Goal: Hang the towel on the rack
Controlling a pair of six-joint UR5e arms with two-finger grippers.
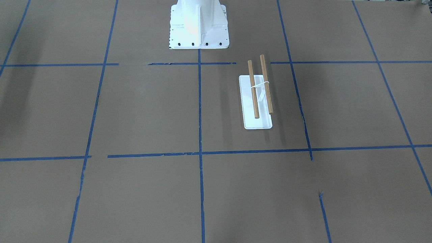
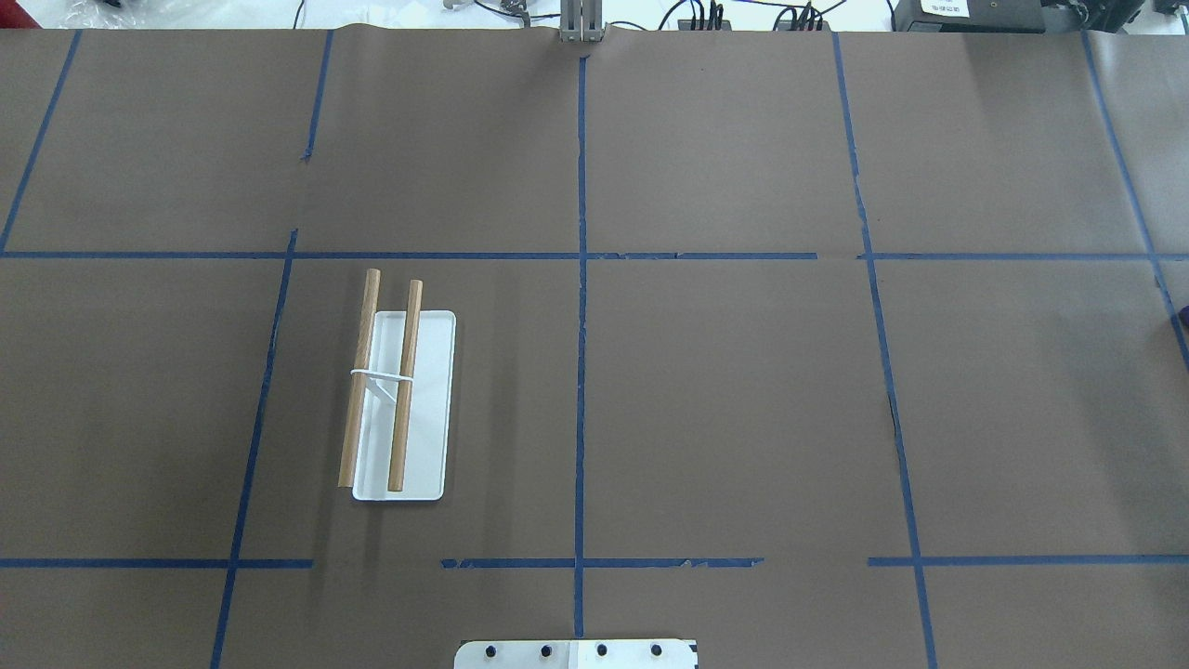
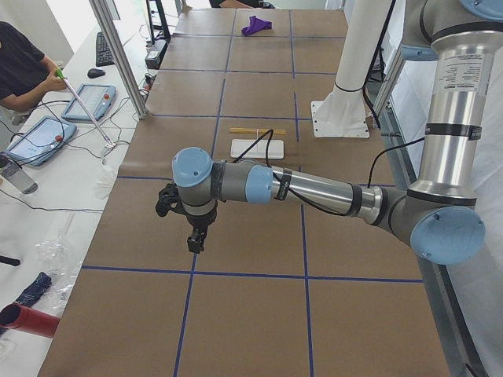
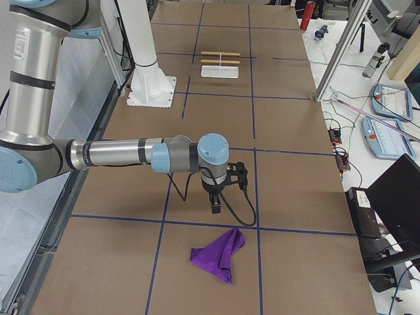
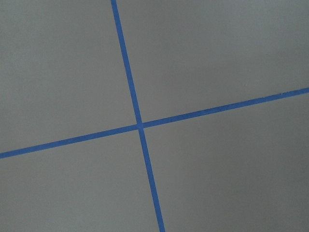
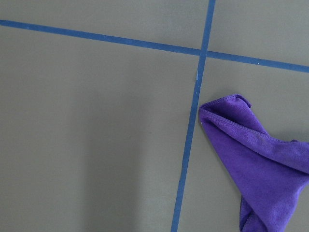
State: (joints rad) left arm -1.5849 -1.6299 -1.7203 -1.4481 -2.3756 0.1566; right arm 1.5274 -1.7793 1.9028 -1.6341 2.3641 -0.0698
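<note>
The rack stands on the brown table, with a white base [image 2: 429, 409] and two bare wooden rods [image 2: 405, 386]. It also shows in the front view [image 1: 258, 118] and far off in both side views [image 3: 255, 147] [image 4: 220, 71]. The purple towel [image 4: 220, 254] lies crumpled on the table at my right end, far from the rack. It fills the lower right of the right wrist view [image 6: 263, 166]. My right gripper [image 4: 215, 207] hangs above the table just short of the towel. My left gripper [image 3: 194, 242] hangs over bare table at the left end. I cannot tell whether either is open or shut.
The white robot pedestal [image 1: 198, 32] is bolted at the table's near middle. Blue tape lines [image 5: 140, 126] cross the brown paper. An operator [image 3: 20, 67] and tablets [image 3: 35, 137] are beside the table's far side, with an aluminium post [image 4: 338, 56] at its edge.
</note>
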